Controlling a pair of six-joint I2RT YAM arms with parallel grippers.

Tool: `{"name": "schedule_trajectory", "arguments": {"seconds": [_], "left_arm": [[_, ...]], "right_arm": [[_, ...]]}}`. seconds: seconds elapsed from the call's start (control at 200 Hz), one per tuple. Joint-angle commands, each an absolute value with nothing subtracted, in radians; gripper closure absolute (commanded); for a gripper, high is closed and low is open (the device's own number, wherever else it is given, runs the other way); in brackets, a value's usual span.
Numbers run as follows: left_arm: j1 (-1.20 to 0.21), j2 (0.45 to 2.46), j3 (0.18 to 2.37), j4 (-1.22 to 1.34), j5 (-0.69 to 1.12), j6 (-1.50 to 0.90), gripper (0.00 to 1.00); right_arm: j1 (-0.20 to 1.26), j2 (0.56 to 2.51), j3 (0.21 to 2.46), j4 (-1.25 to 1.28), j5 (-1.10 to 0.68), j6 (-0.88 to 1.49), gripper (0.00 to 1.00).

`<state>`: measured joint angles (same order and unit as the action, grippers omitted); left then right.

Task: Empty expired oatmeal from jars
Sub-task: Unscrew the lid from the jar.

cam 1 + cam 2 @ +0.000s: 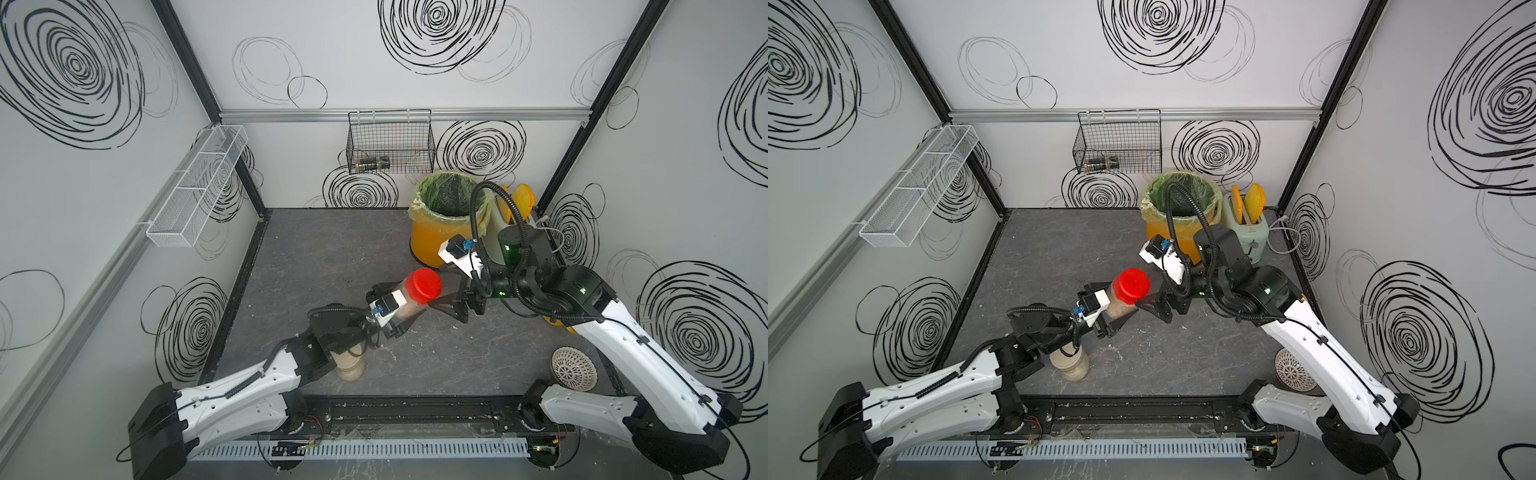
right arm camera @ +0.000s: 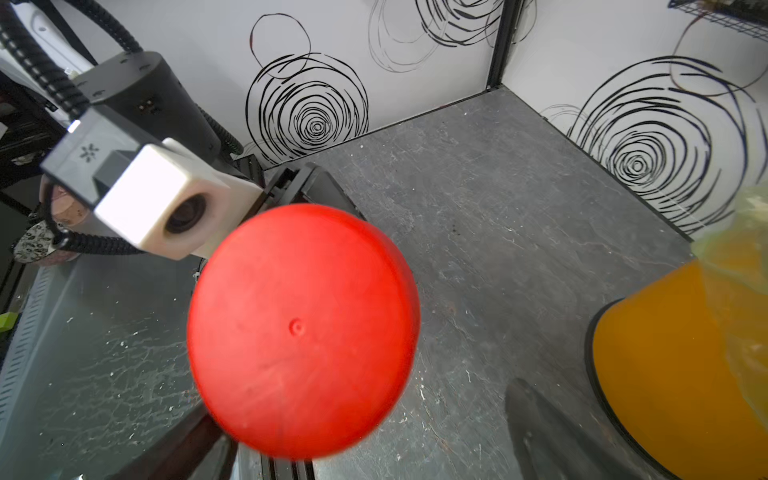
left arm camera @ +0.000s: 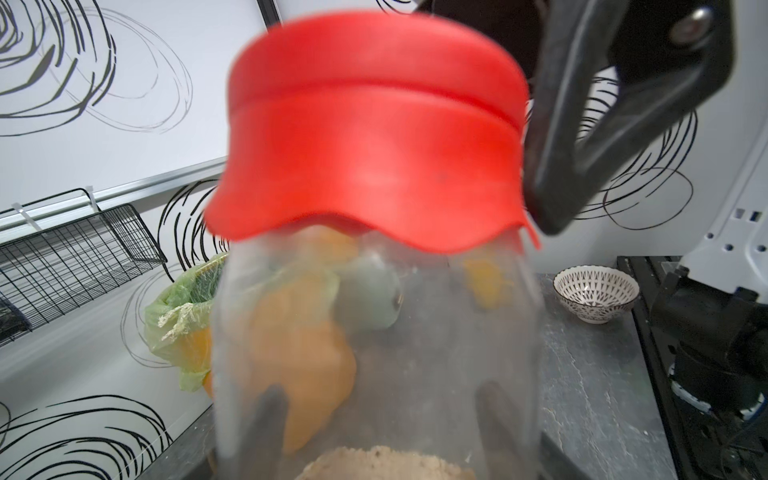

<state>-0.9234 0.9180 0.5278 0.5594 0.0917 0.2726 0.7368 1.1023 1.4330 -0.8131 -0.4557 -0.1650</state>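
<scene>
My left gripper point(image 1: 400, 309) point(image 1: 1115, 309) is shut on the clear body of the slimmer jar point(image 3: 374, 332) and holds it tilted above the middle of the table. Its red cap point(image 1: 424, 284) point(image 1: 1132, 284) point(image 2: 303, 332) is on. Oatmeal point(image 3: 386, 463) point(image 1: 1119, 309) lies in the jar's lower end. My right gripper point(image 1: 442, 293) point(image 2: 361, 399) is open at the cap, fingers point(image 3: 582, 124) spread wide beside it and apart from it. The wider jar point(image 1: 349, 361) point(image 1: 1069, 365), with its beige lid and oatmeal inside, stands on the table under my left arm.
A yellow bin with a green liner point(image 1: 428, 245) point(image 1: 1158, 232) stands at the back right, a toaster point(image 1: 1246, 224) beside it. A patterned bowl point(image 1: 573, 370) sits front right under my right arm. A black wire basket point(image 1: 390, 141) and a white one point(image 1: 195, 187) hang on the walls.
</scene>
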Motion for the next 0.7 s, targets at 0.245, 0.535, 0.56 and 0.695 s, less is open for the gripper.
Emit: {"name": "schedule_trajectory", "arguments": {"seconds": [0.245,0.535,0.56,0.695], "left_arm": [[-0.925,0.995,0.521,0.735,-0.125,0.372,0.32],[-0.943,1.037,0.532,0.774,-0.159,0.389,0.32],[-0.945,1.036,0.530,0.776,-0.160,0.391,0.32],[-0.950,1.029,0.529,0.772,-0.164,0.393,0.31]], "right_arm": [[0.736,1.080,1.550,-0.771,-0.304,0.506,0.02],[0.763,1.205,1.624,-0.831,-0.268,0.521,0.03],[0.772,1.212,1.622,-0.828,-0.268,0.517,0.02],[0.804,1.238,1.603,-0.820,-0.245,0.497,0.00]]}}
